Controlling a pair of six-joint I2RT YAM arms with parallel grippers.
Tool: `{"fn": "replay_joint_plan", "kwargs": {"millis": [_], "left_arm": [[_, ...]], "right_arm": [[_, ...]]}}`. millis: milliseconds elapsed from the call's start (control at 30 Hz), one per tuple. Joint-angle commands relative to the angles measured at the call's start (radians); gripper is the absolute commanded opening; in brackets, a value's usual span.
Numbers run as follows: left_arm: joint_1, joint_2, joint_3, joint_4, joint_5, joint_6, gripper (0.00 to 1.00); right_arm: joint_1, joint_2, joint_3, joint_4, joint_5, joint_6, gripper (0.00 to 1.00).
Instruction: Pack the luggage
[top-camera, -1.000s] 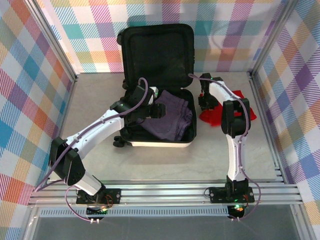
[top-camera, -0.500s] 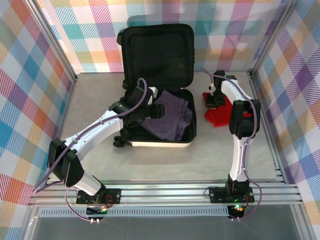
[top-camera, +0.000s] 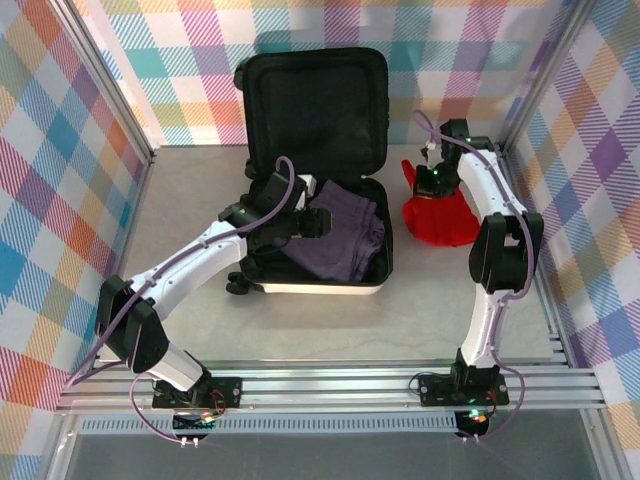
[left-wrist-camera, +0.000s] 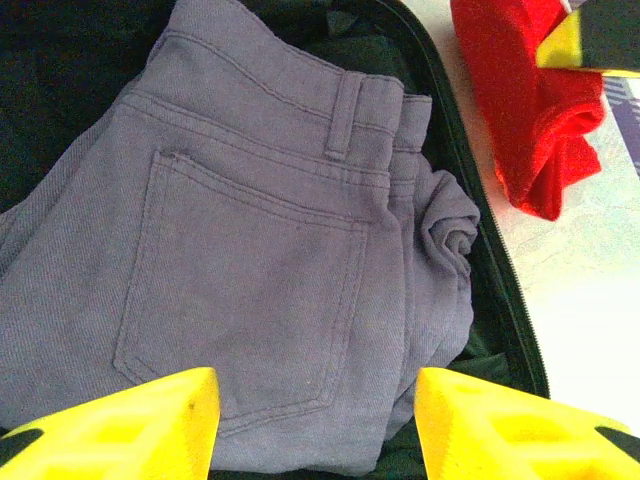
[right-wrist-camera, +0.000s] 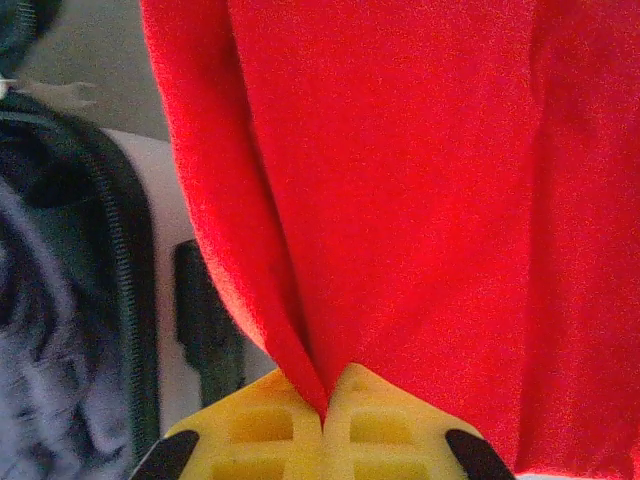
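Small white hard-shell luggage (top-camera: 320, 288) lies open mid-table with folded purple trousers (left-wrist-camera: 250, 250) inside; left gripper (left-wrist-camera: 315, 420) hovers over them, jaws apart, empty. Farther right, right gripper (right-wrist-camera: 335, 400) is clamped tight on a red fabric garment (top-camera: 445, 220) just beside the case. Step in hand appears to be loading the red piece; next move calls for carrying it left over the rim.

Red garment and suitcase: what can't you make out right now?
- Right wrist: the red garment is cut off by the top and right edges; its type is unclear.
- Top external: the left arm covers the left side of the suitcase.
- Left wrist: the purple jeans hide anything beneath them.
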Motion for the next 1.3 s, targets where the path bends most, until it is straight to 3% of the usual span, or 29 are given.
{"fn": "replay_joint_plan", "kwargs": {"millis": [0, 267, 433, 933, 1267], "left_arm": [[0.006, 0.024, 0.006, 0.014, 0.005, 0.002, 0.54], [0.036, 0.063, -0.016, 0.005, -0.067, -0.012, 0.54], [0.072, 0.02, -0.063, -0.027, -0.188, -0.014, 0.53], [0.347, -0.216, -0.244, -0.146, -0.319, 0.025, 0.55], [0.367, -0.205, -0.364, -0.054, -0.218, 0.004, 0.54]], "right_arm": [[0.017, -0.083, 0.004, -0.023, -0.092, -0.029, 0.0], [0.082, -0.165, -0.004, -0.037, -0.099, -0.02, 0.0], [0.125, -0.207, -0.009, -0.042, -0.084, 0.003, 0.0], [0.254, -0.247, 0.069, -0.09, -0.023, 0.041, 0.0], [0.38, -0.184, 0.164, -0.103, -0.008, 0.093, 0.0]]}}
